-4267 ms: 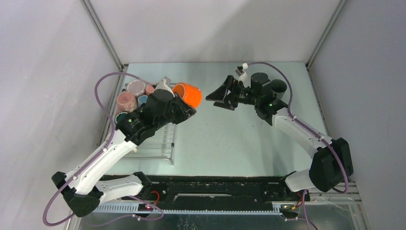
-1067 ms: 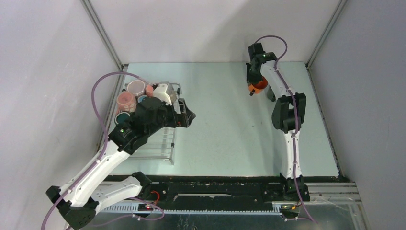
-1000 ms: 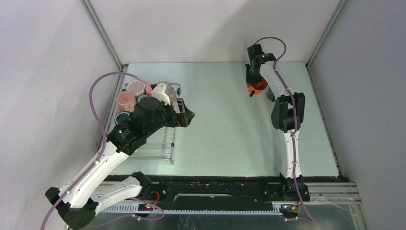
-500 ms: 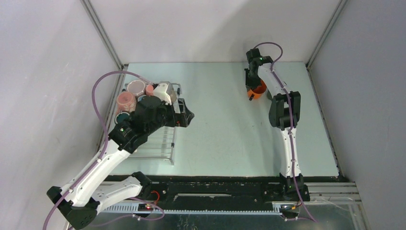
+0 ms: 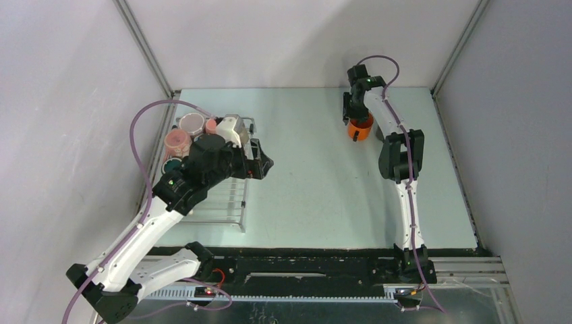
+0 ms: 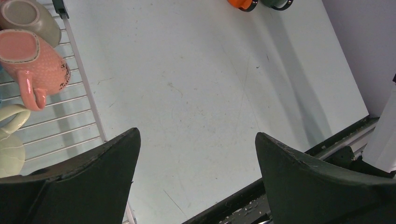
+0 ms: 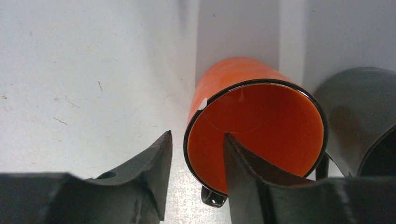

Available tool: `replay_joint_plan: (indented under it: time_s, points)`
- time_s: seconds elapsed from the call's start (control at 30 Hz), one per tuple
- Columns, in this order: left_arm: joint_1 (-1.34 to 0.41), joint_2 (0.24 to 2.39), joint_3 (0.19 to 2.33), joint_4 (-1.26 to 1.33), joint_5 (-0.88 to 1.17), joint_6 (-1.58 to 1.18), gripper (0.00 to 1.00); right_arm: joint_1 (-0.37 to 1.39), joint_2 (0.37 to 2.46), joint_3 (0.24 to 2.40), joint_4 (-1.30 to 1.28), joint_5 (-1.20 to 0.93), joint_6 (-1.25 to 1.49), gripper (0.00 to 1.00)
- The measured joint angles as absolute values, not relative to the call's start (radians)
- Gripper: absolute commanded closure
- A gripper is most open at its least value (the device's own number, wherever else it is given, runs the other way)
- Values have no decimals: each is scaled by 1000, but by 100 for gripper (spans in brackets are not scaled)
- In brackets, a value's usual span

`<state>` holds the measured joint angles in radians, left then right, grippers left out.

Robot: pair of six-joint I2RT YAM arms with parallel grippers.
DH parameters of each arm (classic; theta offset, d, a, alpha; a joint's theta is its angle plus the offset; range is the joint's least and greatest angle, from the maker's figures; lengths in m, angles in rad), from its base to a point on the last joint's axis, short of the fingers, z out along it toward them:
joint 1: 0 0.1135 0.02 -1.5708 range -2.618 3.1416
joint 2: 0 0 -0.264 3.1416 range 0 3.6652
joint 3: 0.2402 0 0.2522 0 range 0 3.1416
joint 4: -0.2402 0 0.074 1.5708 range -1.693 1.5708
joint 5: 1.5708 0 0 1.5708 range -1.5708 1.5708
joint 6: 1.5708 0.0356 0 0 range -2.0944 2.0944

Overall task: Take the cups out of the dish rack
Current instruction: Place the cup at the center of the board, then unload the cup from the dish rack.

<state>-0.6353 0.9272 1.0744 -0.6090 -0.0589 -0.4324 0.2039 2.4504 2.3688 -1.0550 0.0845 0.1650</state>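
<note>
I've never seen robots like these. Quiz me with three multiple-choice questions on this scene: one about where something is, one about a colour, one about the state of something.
1. The left gripper is: A) wide open and empty; B) shut on a cup; C) shut on a wire.
2. The speckled cup in the dish rack is: A) blue; B) pink; C) black.
3. The orange cup is: A) in the dish rack; B) in the left gripper; C) on the table beside a dark cup.

Answers:
1 A: its jaws stand far apart with only bare table between them.
2 B: its body and handle show pink in the left wrist view.
3 C: the top view shows it at the table's far side, well away from the rack.
</note>
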Motion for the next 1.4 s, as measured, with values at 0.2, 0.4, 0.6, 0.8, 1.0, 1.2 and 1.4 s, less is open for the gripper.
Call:
replay_joint_plan:
  time_s: [0.2, 0.4, 0.6, 0.8, 1.0, 1.2, 1.4]
  points:
    - [-625, 927, 1074, -609, -44, -432, 0, 212, 2450, 2425, -1072, 96, 168, 22]
    - [-617, 927, 1074, -609, -38, -443, 0, 232, 2386, 2415, -1100, 127, 192, 5]
    - [-612, 926, 1074, -630, -54, -476, 0, 281, 2107, 2176, -1087, 142, 250, 0]
    - [-607, 910, 1074, -685, -139, -524, 0, 360, 1754, 1871, -1000, 127, 307, 0]
    - [-603, 859, 1074, -790, -325, -632, 0, 421, 1549, 1608, -886, 51, 350, 0]
    - [-596, 767, 998, -950, -527, -868, 0, 455, 1464, 1431, -795, -45, 363, 0]
    - [-567, 753, 900, -1129, -646, -1150, 5, 487, 1386, 1351, -733, -124, 363, 1]
